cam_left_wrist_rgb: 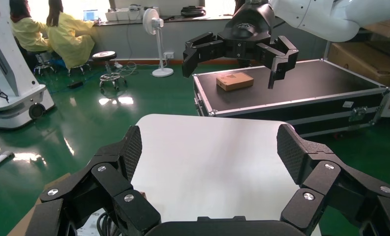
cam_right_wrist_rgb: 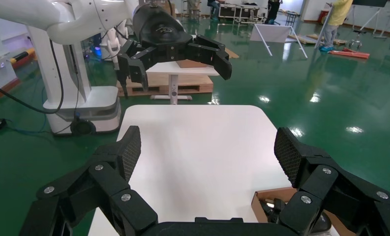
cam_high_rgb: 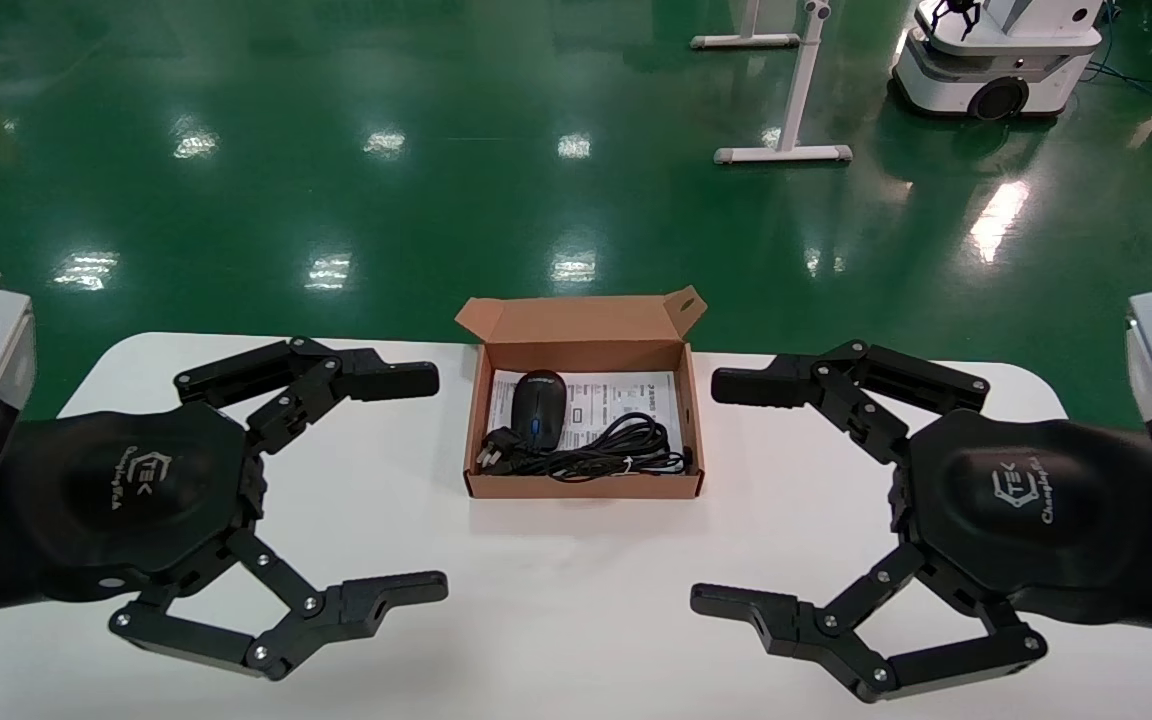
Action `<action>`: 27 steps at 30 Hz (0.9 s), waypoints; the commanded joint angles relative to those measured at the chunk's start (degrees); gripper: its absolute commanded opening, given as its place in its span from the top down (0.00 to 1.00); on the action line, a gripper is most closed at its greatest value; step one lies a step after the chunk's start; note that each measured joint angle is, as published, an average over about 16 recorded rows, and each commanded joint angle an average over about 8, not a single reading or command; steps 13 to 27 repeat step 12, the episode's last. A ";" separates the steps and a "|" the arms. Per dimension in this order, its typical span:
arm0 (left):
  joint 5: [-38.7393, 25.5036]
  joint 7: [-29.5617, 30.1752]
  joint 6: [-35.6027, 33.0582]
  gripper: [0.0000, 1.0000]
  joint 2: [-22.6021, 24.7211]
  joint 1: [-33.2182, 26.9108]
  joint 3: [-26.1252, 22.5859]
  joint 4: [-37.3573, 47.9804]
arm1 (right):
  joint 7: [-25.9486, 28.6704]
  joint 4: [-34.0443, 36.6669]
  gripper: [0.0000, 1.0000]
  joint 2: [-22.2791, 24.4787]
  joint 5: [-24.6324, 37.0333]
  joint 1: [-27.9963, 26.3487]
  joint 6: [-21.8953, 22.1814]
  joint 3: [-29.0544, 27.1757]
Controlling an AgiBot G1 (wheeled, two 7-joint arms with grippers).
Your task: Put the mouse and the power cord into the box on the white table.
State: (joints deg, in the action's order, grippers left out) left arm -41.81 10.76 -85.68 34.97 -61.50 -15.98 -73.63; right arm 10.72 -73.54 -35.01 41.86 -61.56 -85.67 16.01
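The brown cardboard box stands open at the middle of the white table, flap lid raised at the back. Inside it the black mouse lies on the white printed sheet, with the coiled power cord along the front wall. My left gripper hovers open to the left of the box, and my right gripper hovers open to its right. Both hold nothing. The right wrist view shows open fingers over bare table and a box corner.
Beyond the far table edge lies green floor with a white stand and a white robot base. The left wrist view shows a black flight case past the table end, with a small carton on it.
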 commanded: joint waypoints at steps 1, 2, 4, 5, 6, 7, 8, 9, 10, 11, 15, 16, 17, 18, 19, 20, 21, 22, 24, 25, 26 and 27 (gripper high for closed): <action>-0.01 -0.01 0.01 0.00 0.01 -0.01 -0.01 0.01 | -0.01 0.01 0.00 -0.01 0.01 -0.01 0.00 0.01; -0.02 -0.01 0.01 0.00 0.01 -0.01 -0.01 0.01 | -0.01 0.02 0.00 -0.01 0.01 -0.01 0.00 0.01; -0.02 -0.01 0.01 0.00 0.02 -0.02 -0.02 0.02 | -0.02 0.02 0.00 -0.02 0.02 -0.02 0.00 0.02; -0.03 -0.02 0.01 0.00 0.02 -0.02 -0.02 0.02 | -0.03 0.03 0.00 -0.02 0.03 -0.02 0.00 0.03; -0.03 -0.02 0.01 0.00 0.02 -0.02 -0.03 0.02 | -0.03 0.03 0.00 -0.02 0.03 -0.02 0.00 0.03; -0.04 -0.02 0.01 0.00 0.03 -0.03 -0.03 0.03 | -0.04 0.04 0.00 -0.02 0.04 -0.03 0.00 0.03; -0.04 -0.02 0.01 0.00 0.03 -0.03 -0.03 0.03 | -0.04 0.04 0.00 -0.03 0.04 -0.03 0.00 0.04; -0.04 -0.02 0.01 0.00 0.03 -0.03 -0.03 0.04 | -0.05 0.04 0.00 -0.03 0.05 -0.03 0.00 0.04; -0.04 -0.02 0.01 0.00 0.04 -0.04 -0.04 0.04 | -0.05 0.05 0.00 -0.03 0.05 -0.04 0.00 0.04; -0.04 -0.02 0.01 0.00 0.04 -0.04 -0.04 0.04 | -0.05 0.05 0.00 -0.03 0.05 -0.04 0.00 0.04; -0.05 -0.02 0.01 0.00 0.04 -0.04 -0.04 0.04 | -0.06 0.05 0.00 -0.03 0.05 -0.04 0.00 0.04; -0.05 -0.02 0.01 0.00 0.04 -0.04 -0.04 0.04 | -0.06 0.05 0.00 -0.03 0.05 -0.04 0.00 0.04; -0.05 -0.02 0.01 0.00 0.04 -0.04 -0.04 0.04 | -0.06 0.05 0.00 -0.03 0.05 -0.04 0.00 0.04; -0.05 -0.02 0.01 0.00 0.04 -0.04 -0.04 0.04 | -0.06 0.05 0.00 -0.03 0.05 -0.04 0.00 0.04; -0.05 -0.02 0.01 0.00 0.04 -0.04 -0.04 0.04 | -0.06 0.05 0.00 -0.03 0.05 -0.04 0.00 0.04; -0.05 -0.02 0.01 0.00 0.04 -0.04 -0.04 0.04 | -0.06 0.05 0.00 -0.03 0.05 -0.04 0.00 0.04; -0.05 -0.02 0.01 0.00 0.04 -0.04 -0.04 0.04 | -0.06 0.05 0.00 -0.03 0.05 -0.04 0.00 0.04; -0.05 -0.02 0.01 0.00 0.04 -0.04 -0.04 0.04 | -0.06 0.05 0.00 -0.03 0.05 -0.04 0.00 0.04; -0.05 -0.02 0.01 0.00 0.04 -0.04 -0.04 0.04 | -0.06 0.05 0.00 -0.03 0.05 -0.04 0.00 0.04; -0.05 -0.02 0.01 0.00 0.04 -0.04 -0.04 0.04 | -0.06 0.05 0.00 -0.03 0.05 -0.04 0.00 0.04; -0.05 -0.02 0.01 0.00 0.04 -0.04 -0.04 0.04 | -0.06 0.05 0.00 -0.03 0.05 -0.04 0.00 0.04; -0.05 -0.02 0.01 0.00 0.04 -0.04 -0.04 0.04 | -0.06 0.05 0.00 -0.03 0.05 -0.04 0.00 0.04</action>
